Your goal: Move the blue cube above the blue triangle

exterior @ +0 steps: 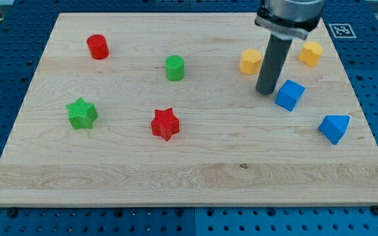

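Note:
The blue cube [289,95] sits on the wooden board [189,177] at the view's right. The blue triangle [334,128] lies below and to the right of it, near the board's right edge. My tip [266,92] rests on the board just left of the blue cube, very close to it or touching its left side. The rod rises from there toward the view's top.
A yellow block [251,61] sits just up-left of the rod and another yellow block [310,53] up-right. A green cylinder [174,68], red cylinder [98,47], green star [82,113] and red star [165,124] lie further left.

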